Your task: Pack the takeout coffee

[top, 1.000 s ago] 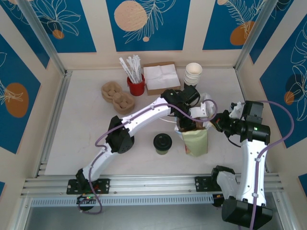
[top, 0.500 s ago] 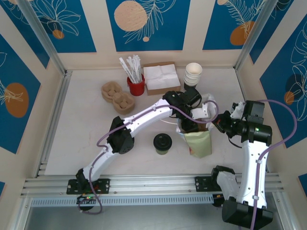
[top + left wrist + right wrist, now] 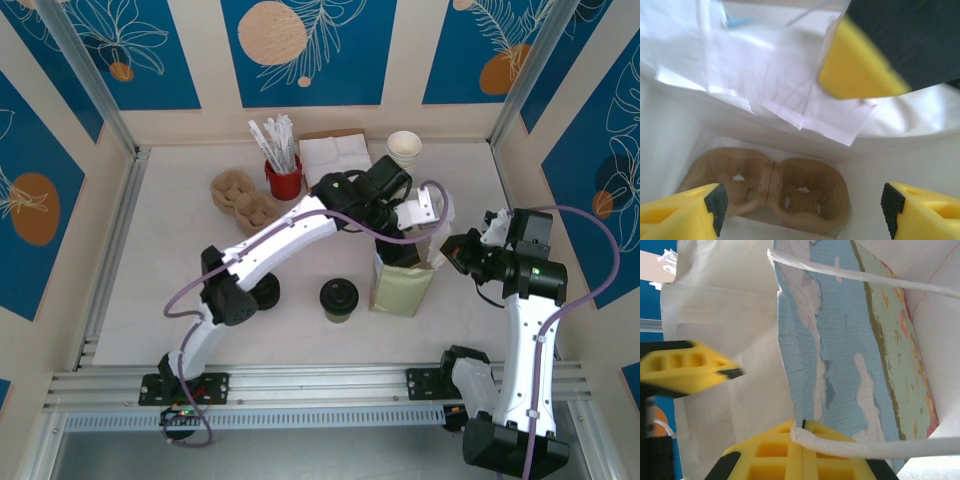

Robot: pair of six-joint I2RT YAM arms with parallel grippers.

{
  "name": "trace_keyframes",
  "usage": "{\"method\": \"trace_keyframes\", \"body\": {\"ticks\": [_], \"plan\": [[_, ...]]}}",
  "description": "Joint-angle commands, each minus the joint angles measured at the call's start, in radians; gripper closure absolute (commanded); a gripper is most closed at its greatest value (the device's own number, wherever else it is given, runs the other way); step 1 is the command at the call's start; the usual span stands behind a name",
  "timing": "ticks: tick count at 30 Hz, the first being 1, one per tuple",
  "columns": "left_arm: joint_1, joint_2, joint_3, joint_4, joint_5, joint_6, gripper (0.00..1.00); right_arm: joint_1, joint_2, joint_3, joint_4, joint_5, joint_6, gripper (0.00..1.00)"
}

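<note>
one takeout coffee (image 3: 339, 298) stands apart from left gripper (image 3: 802, 201)

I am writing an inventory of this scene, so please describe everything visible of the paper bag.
The paper bag stands upright on the table, mouth open. Outside it is printed green and blue; inside it is plain white, with twisted white paper handles. A brown cardboard cup carrier lies at its bottom. The right gripper is shut on its top edge.
</note>
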Motion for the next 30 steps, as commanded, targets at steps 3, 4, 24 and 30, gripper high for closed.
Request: {"method": "trace_keyframes", "body": {"ticks": [3, 4, 24, 30], "plan": [[-0.013, -0.128, 0.010, 0.037, -0.043, -0.112, 0.18, 0.006, 0.011, 0.016, 0.063, -0.081, 0.014, 1.00], [-0.013, -0.149, 0.011, 0.047, -0.051, -0.136, 0.18, 0.006, 0.015, 0.014, 0.072, -0.088, 0.021, 1.00], [0.013, -0.355, -0.181, 0.074, -0.534, -0.666, 0.20, 0.071, 0.036, -0.009, 0.219, -0.129, 0.135, 1.00], [0.023, -0.299, -0.180, 0.034, -0.584, -0.774, 0.23, 0.095, 0.037, -0.018, 0.245, -0.131, 0.136, 1.00]]}}
